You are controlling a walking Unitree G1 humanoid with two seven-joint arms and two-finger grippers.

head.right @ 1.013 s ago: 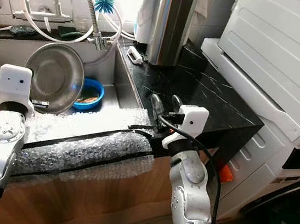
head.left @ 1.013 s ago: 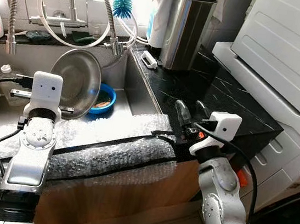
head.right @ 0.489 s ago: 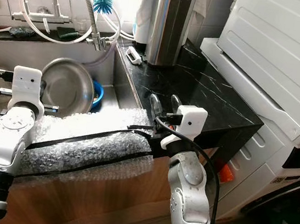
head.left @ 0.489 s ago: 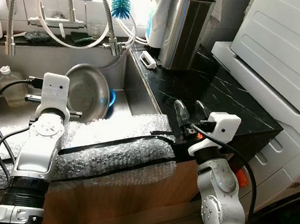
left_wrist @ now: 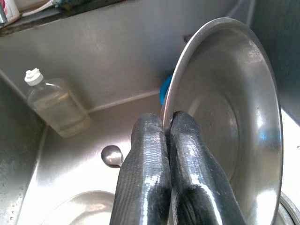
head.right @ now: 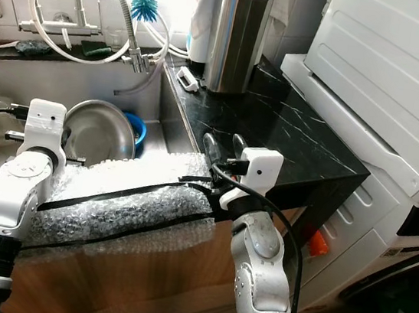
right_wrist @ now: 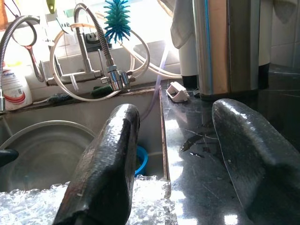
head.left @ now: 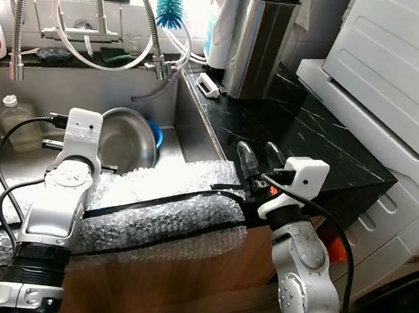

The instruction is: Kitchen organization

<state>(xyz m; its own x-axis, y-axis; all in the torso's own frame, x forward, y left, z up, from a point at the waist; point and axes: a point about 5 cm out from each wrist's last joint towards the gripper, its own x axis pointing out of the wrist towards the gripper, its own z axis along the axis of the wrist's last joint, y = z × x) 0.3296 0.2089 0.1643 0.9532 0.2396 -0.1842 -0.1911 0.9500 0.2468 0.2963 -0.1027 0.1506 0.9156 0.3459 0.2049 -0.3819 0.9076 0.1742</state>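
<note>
Glossy steel bowl (left_wrist: 225, 117), matt steel sink (head.left: 8, 161), polished black marble counter (head.left: 304, 138).

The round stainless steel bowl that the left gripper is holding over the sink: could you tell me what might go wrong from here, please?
1. The left gripper pinches only the thin rim of the round stainless steel bowl, so the tilted bowl could slip or swing.
2. If it drops, it may strike the small blue bowl behind it or the clear plastic bottle standing in the steel sink.

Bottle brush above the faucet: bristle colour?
Teal-blue bristles on the bottle brush; clearest in the right wrist view.
</note>
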